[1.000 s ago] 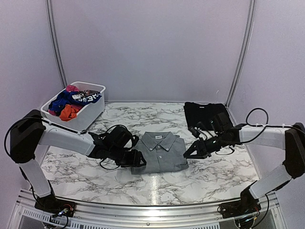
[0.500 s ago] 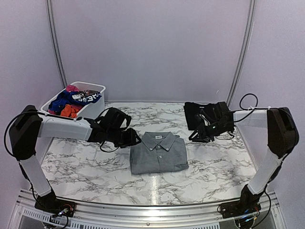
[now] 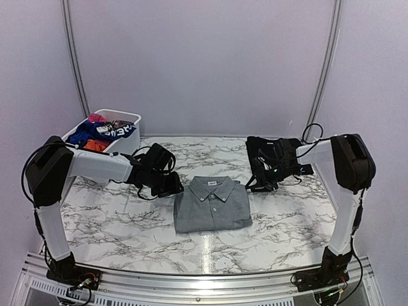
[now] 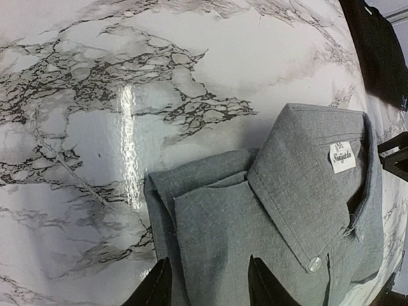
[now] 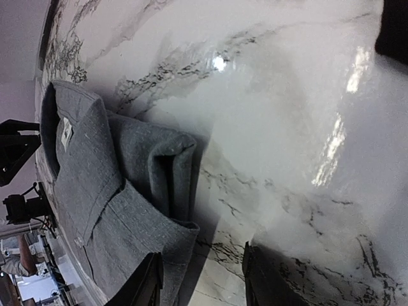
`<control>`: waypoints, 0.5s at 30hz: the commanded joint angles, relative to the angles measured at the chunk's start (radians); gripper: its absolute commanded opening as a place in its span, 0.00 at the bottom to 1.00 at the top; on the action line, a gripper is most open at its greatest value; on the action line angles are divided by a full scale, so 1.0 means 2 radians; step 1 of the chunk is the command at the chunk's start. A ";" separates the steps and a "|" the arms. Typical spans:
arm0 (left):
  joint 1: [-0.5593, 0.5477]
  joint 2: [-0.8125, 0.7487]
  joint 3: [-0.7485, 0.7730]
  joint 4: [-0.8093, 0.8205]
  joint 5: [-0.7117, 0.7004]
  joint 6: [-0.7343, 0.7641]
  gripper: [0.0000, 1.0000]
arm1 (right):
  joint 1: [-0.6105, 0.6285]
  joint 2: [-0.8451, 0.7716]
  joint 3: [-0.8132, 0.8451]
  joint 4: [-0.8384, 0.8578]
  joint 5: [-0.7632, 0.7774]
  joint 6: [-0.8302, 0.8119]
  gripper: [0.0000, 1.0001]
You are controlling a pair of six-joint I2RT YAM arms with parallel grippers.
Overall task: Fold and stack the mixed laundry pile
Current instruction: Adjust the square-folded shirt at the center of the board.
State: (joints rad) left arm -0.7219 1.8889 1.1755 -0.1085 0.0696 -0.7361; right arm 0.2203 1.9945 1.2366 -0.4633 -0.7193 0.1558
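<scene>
Now | grey shirt (image 3: 212, 204): collar points far | left gripper (image 4: 207, 271), right gripper (image 5: 203, 258): jaws apart, empty

**Two white-and-black arms**

The left arm (image 3: 95, 166) and the right arm (image 3: 345, 220) are made of white tubes with big black joints. Thin black cables (image 3: 310, 129) loop off them, and each arm ends in pointy black fingers (image 4: 155, 288).

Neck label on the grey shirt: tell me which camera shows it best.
Left wrist: the white neck label sits large on the collar of the grey shirt. Top external shows a tiny white patch; right wrist shows it small and slanted.
</scene>
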 commanded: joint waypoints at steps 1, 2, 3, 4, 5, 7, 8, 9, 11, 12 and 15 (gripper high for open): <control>0.004 0.018 0.025 -0.019 0.002 0.005 0.43 | 0.002 0.015 0.027 0.011 -0.033 0.009 0.42; 0.004 0.021 0.029 -0.019 0.004 0.007 0.43 | 0.002 0.018 0.031 0.012 -0.041 0.011 0.41; 0.004 0.023 0.032 -0.019 0.005 0.008 0.42 | 0.002 0.020 0.034 0.014 -0.050 0.012 0.40; 0.005 0.026 0.035 -0.019 0.006 0.009 0.42 | 0.002 0.023 0.037 0.014 -0.053 0.012 0.39; 0.005 0.029 0.038 -0.019 0.009 0.012 0.42 | 0.002 0.026 0.041 0.012 -0.058 0.013 0.39; 0.007 0.034 0.044 -0.019 0.015 0.012 0.42 | 0.004 0.031 0.048 0.012 -0.070 0.014 0.39; 0.008 0.037 0.046 -0.020 0.017 0.012 0.43 | 0.006 0.035 0.053 0.009 -0.075 0.013 0.39; 0.009 0.039 0.048 -0.020 0.020 0.011 0.43 | 0.008 0.039 0.056 0.007 -0.081 0.014 0.39; 0.010 0.040 0.048 -0.020 0.021 0.010 0.43 | 0.014 0.047 0.061 0.000 -0.087 0.013 0.40; 0.010 0.040 0.048 -0.021 0.021 0.010 0.43 | 0.016 0.051 0.067 -0.011 -0.085 0.009 0.40; 0.011 0.039 0.047 -0.022 0.021 0.010 0.45 | 0.021 0.056 0.070 -0.031 -0.058 0.003 0.44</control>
State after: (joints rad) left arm -0.7082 1.9587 1.2503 -0.1192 0.1005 -0.7258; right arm 0.2398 2.0850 1.3430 -0.4698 -0.8513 0.1783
